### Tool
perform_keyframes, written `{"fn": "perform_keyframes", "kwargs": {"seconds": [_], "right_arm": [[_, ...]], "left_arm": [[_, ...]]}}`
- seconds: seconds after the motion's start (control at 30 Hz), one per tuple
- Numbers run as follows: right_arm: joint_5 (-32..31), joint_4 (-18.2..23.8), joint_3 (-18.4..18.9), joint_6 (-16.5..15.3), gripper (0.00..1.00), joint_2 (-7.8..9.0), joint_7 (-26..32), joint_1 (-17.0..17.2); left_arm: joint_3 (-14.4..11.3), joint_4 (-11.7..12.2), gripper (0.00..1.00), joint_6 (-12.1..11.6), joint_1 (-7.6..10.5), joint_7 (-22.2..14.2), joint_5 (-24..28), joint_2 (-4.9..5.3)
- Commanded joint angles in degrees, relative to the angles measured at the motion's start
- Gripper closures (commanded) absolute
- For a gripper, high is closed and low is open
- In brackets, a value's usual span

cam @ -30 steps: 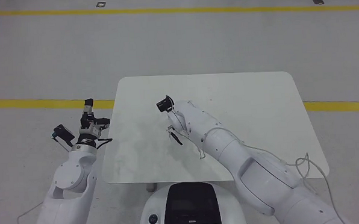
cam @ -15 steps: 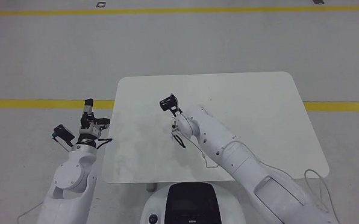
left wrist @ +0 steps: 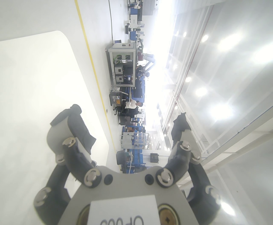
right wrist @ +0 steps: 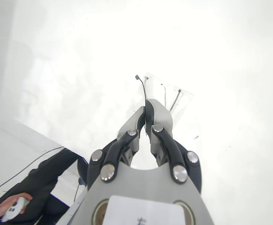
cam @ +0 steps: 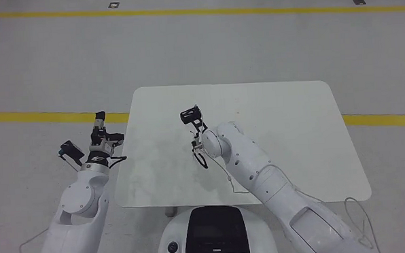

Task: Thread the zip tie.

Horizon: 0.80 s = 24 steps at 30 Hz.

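Grippers at work over the white table (cam: pixel 291 122). My left gripper (left wrist: pixel 128 114) hangs beyond the table's nine o'clock edge, fingers spread wide and holding nothing, well apart from the job. From the table's centre, my right gripper (right wrist: pixel 147 106) sits at about nine o'clock, a hand's width over the surface, pinched tight on the black zip tie (right wrist: pixel 143 87). The thin strap runs out past my fingertips and ends in its small head (right wrist: pixel 137 77). Just beyond that end, a clear plastic bag lies on the table with more thin zip ties in it. The head hovers clear of the bag.

As I judge it, threading is not yet done, and the risks lie in the strap and my hold. The free length is slender and curves a little, so a push that is slightly off line could buckle it. My hold is a narrow pinch, so a snag could twist the tie or drag it back through the pads. With my left gripper so far off, nothing braces the free end.
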<state>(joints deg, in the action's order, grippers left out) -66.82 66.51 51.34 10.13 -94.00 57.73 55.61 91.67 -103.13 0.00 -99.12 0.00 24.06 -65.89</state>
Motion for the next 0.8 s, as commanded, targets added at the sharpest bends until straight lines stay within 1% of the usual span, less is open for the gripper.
{"fn": "perform_keyframes", "kwargs": {"seconds": [0.0, 0.13, 0.17, 0.27, 0.37, 0.67, 0.73, 0.77], "right_arm": [[0.4, 2.2, 0.5, 3.2, 1.00, -0.03, -0.7, 0.9], [2.0, 5.2, 1.0, 8.7, 1.00, -0.36, -1.4, 2.3], [2.2, 5.5, 1.1, 9.3, 1.00, -0.48, -1.3, 2.4], [3.3, 5.6, 3.0, 9.3, 1.00, -1.10, -1.4, 3.1], [4.8, 6.4, 4.8, 9.3, 1.00, -2.10, -1.5, 4.0], [4.8, 6.5, 4.9, 9.3, 1.00, -2.18, -1.7, 4.2], [6.3, 7.4, 5.4, 9.3, 1.00, -2.23, -4.1, 5.1], [5.8, 7.3, 5.9, 9.3, 1.00, -2.26, -4.9, 5.4]], "left_arm": [[0.0, 0.0, 0.00, 0.0, 0.00, 0.0, 0.0, 0.00], [0.0, 0.0, 0.00, 0.0, 0.00, 0.0, 0.0, 0.00], [0.0, 0.0, 0.00, 0.0, 0.00, 0.0, 0.0, 0.00], [0.0, 0.0, 0.00, 0.0, 0.00, 0.0, 0.0, 0.00], [0.0, 0.0, 0.00, 0.0, 0.00, 0.0, 0.0, 0.00], [0.0, 0.0, 0.00, 0.0, 0.00, 0.0, 0.0, 0.00], [0.0, 0.0, 0.00, 0.0, 0.00, 0.0, 0.0, 0.00], [0.0, 0.0, 0.00, 0.0, 0.00, 0.0, 0.0, 0.00]]}}
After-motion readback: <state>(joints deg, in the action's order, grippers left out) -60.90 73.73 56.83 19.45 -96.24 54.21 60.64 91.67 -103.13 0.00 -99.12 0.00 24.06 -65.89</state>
